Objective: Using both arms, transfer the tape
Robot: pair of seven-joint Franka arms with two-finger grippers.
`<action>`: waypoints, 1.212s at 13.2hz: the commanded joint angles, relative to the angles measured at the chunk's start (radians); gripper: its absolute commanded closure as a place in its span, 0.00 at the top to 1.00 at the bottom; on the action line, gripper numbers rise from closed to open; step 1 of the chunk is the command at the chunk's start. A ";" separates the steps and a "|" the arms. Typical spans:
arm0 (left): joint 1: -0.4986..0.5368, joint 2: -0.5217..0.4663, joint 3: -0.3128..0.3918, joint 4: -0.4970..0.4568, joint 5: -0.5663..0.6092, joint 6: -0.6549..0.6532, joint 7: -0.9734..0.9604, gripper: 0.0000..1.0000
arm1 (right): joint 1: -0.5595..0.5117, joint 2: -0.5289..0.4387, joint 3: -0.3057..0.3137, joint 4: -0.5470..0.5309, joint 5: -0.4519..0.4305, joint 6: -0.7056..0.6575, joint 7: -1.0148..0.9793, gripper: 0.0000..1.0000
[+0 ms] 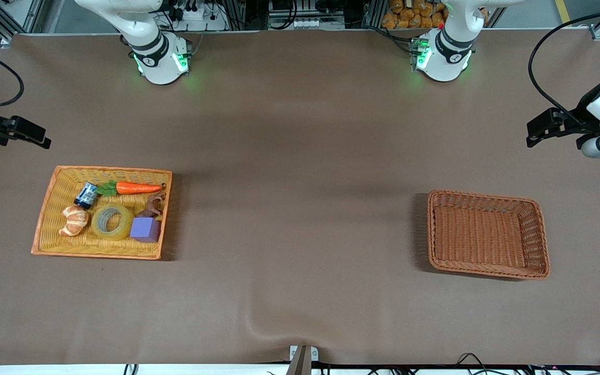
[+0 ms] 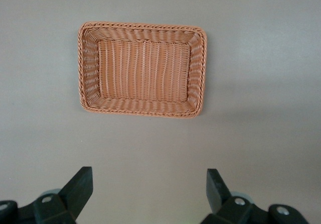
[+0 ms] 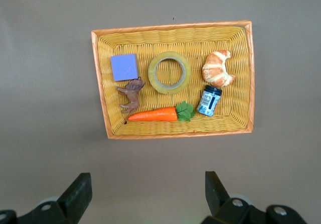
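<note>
Lying flat in yellow basket (image 3: 100,83): tape (image 3: 169,73), well below right gripper (image 3: 145,194), between purple block (image 3: 124,67) and croissant toy (image 3: 218,69). Hanging with fingers spread, empty: right gripper; likewise left gripper (image 2: 148,194), waiting over brown basket (image 2: 85,68). Likely handling light, rigid, slick; pinching ring wall, one finger inside core.

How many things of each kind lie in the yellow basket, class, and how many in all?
Tape: 1
Carrot: 1
Croissant: 1
Purple block: 1
Brown animal figure: 1
Small blue-and-white can: 1
Total: 6
</note>
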 commanded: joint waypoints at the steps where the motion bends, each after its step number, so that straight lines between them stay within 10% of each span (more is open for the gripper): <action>1: 0.008 -0.006 -0.003 0.001 -0.021 -0.012 0.006 1.00 | -0.018 0.016 0.009 0.002 -0.002 0.008 0.009 1.00; 16: 0.000 0.001 -0.003 0.001 -0.021 -0.011 -0.006 1.00 | -0.023 0.088 0.008 0.003 -0.013 0.098 0.006 1.00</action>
